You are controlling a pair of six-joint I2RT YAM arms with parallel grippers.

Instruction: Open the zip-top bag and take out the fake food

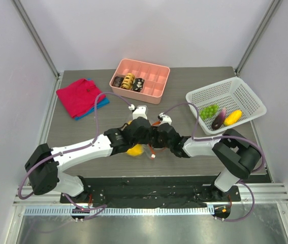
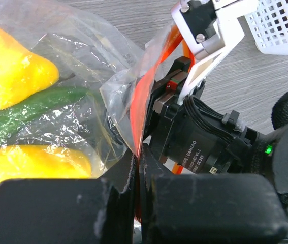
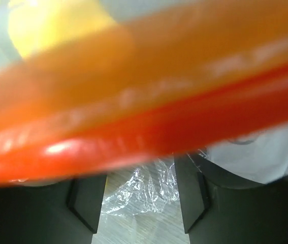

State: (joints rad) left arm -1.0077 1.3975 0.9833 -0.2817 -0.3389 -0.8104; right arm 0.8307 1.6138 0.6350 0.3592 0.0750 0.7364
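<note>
The zip-top bag (image 1: 142, 151) hangs between my two grippers near the table's front middle. In the left wrist view it is clear crinkly plastic (image 2: 90, 76) with an orange-red zipper strip (image 2: 142, 101). It holds yellow pieces (image 2: 11, 71) and a green long vegetable (image 2: 37, 107). My left gripper (image 2: 136, 158) is shut on the zipper strip. My right gripper (image 3: 139, 195) has its fingers (image 3: 88, 203) apart, with the blurred strip (image 3: 149, 122) lying across right before its camera. Green grapes (image 1: 209, 111), a purple eggplant (image 1: 219, 121) and a yellow piece (image 1: 233, 117) lie in the white basket (image 1: 204, 92).
A pink compartment tray (image 1: 156, 76) with dark and yellow-black rolled pieces stands at the back middle. A red folded cloth (image 1: 77, 95) lies on a blue one at the back left. The white basket is at the right. Both arms cross close together over the front middle.
</note>
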